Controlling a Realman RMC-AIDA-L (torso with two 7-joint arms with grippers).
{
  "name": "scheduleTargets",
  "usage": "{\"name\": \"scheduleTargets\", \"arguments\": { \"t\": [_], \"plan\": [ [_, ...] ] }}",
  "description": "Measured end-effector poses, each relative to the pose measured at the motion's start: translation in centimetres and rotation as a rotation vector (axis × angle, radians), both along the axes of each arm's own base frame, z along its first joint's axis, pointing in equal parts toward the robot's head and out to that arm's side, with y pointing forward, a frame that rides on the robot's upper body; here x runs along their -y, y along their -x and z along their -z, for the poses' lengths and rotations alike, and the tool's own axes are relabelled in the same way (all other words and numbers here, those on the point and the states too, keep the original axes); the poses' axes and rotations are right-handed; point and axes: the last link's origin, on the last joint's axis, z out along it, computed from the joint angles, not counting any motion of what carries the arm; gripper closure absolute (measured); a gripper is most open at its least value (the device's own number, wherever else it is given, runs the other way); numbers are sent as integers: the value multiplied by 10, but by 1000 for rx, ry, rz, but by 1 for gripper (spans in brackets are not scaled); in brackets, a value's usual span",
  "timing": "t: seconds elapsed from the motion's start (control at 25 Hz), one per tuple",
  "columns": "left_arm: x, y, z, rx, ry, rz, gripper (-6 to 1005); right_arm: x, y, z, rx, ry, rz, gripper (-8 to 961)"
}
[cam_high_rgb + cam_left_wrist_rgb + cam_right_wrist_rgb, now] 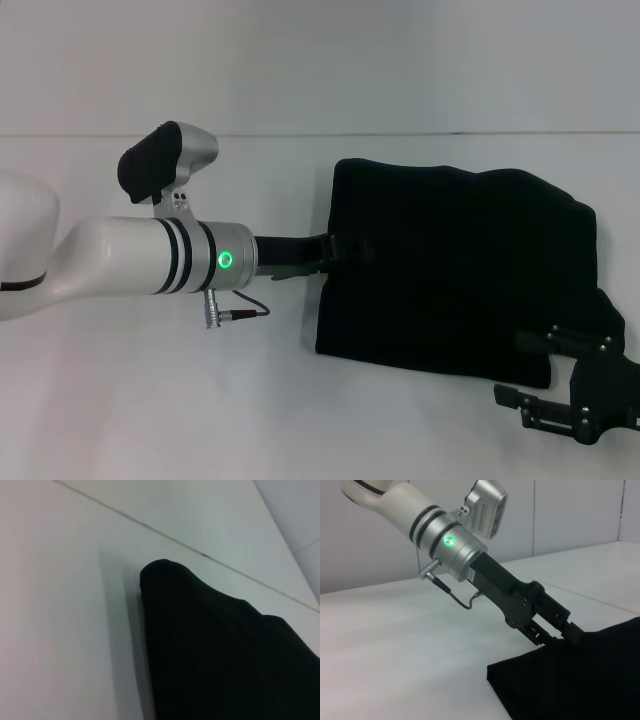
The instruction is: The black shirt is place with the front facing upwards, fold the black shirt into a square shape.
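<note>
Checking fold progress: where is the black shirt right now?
In the head view the black shirt lies folded right of centre on the table, left hand at its left edge, right hand beside its near-right corner.

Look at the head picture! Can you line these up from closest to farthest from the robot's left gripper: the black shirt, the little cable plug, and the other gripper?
1. The folded black cloth shirt: the left gripper is right at its left edge.
2. The small silver cable plug: hanging under the left arm's wrist, a bit behind the gripper.
3. The black right gripper: farthest, by the shirt's near right corner.
</note>
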Motion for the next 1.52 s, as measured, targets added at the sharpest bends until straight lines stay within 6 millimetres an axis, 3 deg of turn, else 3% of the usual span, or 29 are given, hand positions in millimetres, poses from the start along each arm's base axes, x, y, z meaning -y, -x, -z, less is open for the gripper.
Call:
{"name": "scheduleTargets", "arguments": {
  "t": [0.32, 0.52, 0.64, 0.88, 1.08, 1.32, 1.52],
  "plan": [
    [-2, 2, 4, -47, -15, 12, 356, 3, -1, -1, -12, 3, 1, 194],
    [-2, 0, 4, -52, -13, 19, 593, 3, -1, -1, -13, 2, 2, 195],
    [-2, -1, 5, -51, -8, 25, 807, 3, -1, -2, -16, -3, 5, 195],
    [-1, 0, 0, -23, -2, 22, 918, 4, -1, -1, -17, -1, 5, 195],
    [-1, 9, -13, 19, -13, -4, 918, 3, -1, -3, -17, -11, 8, 194],
    [1, 35, -41, 72, -43, -64, 917, -1, -2, -8, -13, -32, 13, 194],
    [17, 66, -63, 137, -56, -136, 917, -3, -3, -11, -18, -51, 21, 194]
  ]
}}
